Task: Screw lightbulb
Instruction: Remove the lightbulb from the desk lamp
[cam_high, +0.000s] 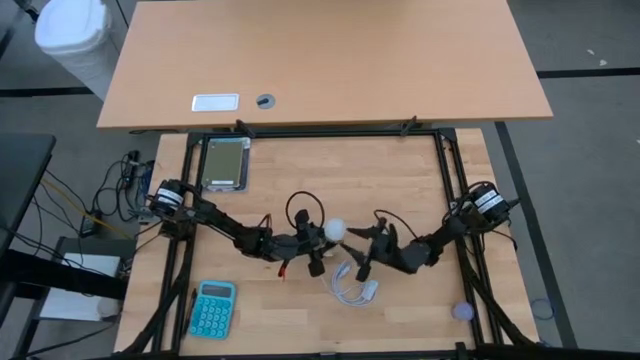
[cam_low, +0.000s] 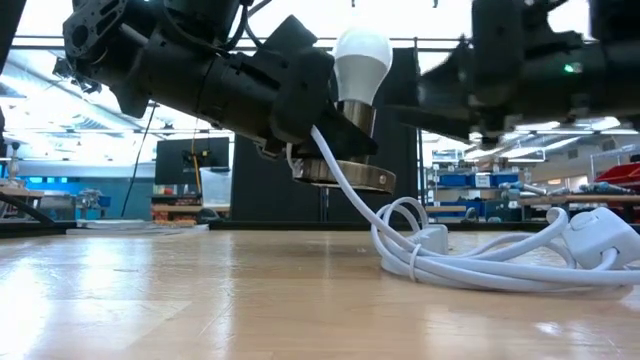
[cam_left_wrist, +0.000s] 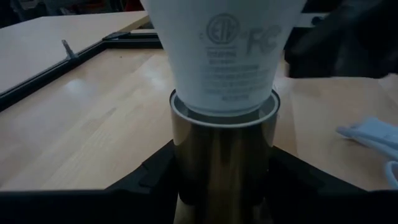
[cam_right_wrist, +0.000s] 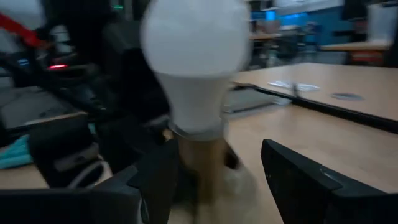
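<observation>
The white lightbulb stands upright with its narrow base in a metal socket that ends in a round disc. My left gripper is shut on the socket and carries it above the table's middle. A white cord runs down from the socket and lies coiled on the table. My right gripper is open just to the right of the bulb, level with it. Its two fingers stand apart and touch nothing. My left gripper pinches the socket's metal barrel between its two fingers, just below the rim that the bulb's neck sits in. The fingers come nearly level from the table's left. The socket and bulb stay upright, lifted clear, with the cord trailing slack to the table.
A teal calculator lies near the front left and a grey box at the far left. A small round disc is at the front right. Black frame rails edge the table, and a desk stands beyond.
</observation>
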